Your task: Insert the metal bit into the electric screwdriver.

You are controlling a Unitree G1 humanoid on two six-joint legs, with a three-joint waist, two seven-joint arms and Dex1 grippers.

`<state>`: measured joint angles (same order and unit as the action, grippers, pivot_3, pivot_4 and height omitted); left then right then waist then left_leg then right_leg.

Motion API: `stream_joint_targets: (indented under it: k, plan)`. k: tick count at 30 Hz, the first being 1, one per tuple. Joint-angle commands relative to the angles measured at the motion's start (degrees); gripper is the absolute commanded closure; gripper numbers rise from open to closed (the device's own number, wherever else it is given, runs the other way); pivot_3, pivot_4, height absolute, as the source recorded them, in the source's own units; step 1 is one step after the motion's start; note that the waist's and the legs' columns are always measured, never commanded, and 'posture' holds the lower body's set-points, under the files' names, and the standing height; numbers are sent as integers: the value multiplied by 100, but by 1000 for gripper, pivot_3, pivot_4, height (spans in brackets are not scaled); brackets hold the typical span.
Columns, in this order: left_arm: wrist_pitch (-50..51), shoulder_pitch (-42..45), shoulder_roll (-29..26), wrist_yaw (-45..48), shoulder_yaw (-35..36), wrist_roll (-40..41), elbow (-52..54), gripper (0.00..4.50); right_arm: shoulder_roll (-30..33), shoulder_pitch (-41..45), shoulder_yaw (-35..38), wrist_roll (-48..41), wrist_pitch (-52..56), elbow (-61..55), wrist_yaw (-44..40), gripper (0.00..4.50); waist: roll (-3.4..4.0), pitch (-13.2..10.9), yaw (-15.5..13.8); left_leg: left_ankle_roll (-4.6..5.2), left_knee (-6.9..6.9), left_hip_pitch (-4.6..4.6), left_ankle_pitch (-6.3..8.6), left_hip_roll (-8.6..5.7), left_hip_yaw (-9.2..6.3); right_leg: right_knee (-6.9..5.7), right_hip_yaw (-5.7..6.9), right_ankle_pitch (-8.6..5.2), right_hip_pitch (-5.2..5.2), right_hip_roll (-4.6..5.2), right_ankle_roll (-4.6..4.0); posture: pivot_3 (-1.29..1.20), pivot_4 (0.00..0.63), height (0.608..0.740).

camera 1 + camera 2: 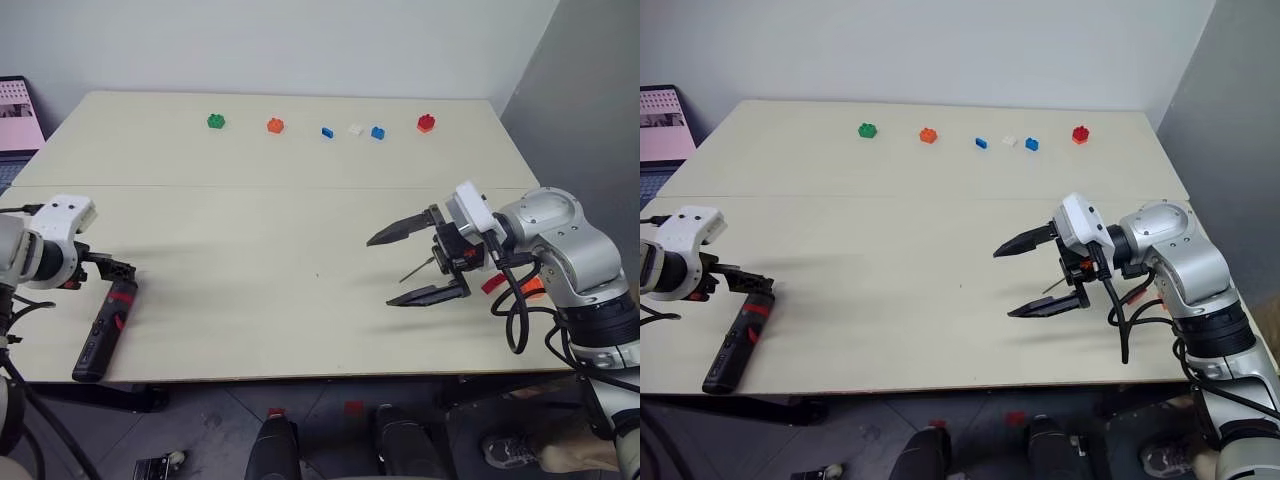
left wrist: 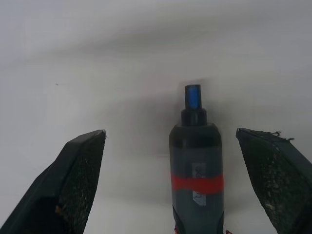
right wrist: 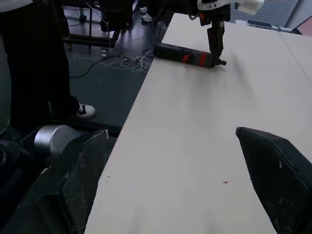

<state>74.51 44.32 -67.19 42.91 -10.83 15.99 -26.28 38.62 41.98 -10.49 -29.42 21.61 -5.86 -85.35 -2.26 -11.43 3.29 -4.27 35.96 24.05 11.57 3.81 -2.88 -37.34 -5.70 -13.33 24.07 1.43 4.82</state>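
Pale desk (image 1: 260, 230) under grey walls: the electric screwdriver (image 1: 103, 332) lies at its near edge, between the fingers of the released left claw (image 2: 170, 195). Rigid and smooth (likely slippery) — best gripped mid-barrel, behind the red band. Its label is unreadable. Well apart from the screwdriver, the metal bit (image 1: 417, 269) lies below the released right claw (image 1: 400, 268) — thin, stiff, fiddly.
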Motion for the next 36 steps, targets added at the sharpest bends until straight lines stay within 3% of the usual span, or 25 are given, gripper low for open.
stream_joint_targets:
  k: [1, 25, 36]
  plan:
    - [-145, 273, 122, 161, -76, -217, -254, 0, -79, 175, 138, -273, 146, -248, -21, 63, 0, 0, -1, 0, 0, 0, 0, 0, -1, -1, 1, 0, 0, -1, 0, 0, 150, 740]
    - [-443, 767, 822, 303, -100, -775, -1353, 0, -33, 139, 343, -435, 421, -358, 182, 63, -2, 1, -2, 0, 10, -5, -1, -1, -11, -43, 3, -6, 4, -4, 6, 0, 150, 740]
    - [-366, 864, 794, 505, -121, -886, -1574, 0, -4, 86, 318, -366, 407, -393, 222, 63, -2, 1, 0, 0, 8, -4, -1, -1, -12, -44, 3, -7, 5, -5, 6, 0, 150, 740]
